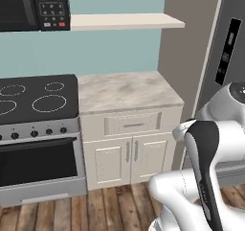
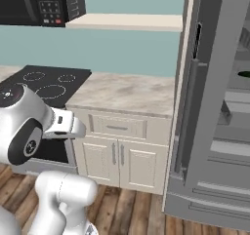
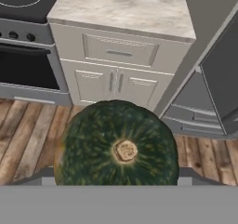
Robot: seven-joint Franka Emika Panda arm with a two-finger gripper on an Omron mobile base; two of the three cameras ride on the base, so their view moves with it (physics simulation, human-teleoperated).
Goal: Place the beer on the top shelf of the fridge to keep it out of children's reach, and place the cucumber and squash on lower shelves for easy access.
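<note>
The squash (image 3: 116,144) sits right at the hand, tan stem spot facing the camera, the fingers spread wide about it in what looks like a grip, above the wood floor (image 3: 28,135). The carrying step is underway; next the arm must swing toward the open fridge (image 2: 215,131) and reach a lower shelf (image 2: 229,148).

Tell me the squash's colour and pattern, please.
Dark green, mottled with paler flecks, with a tan stem spot; the squash shows best in the hand view.
</note>
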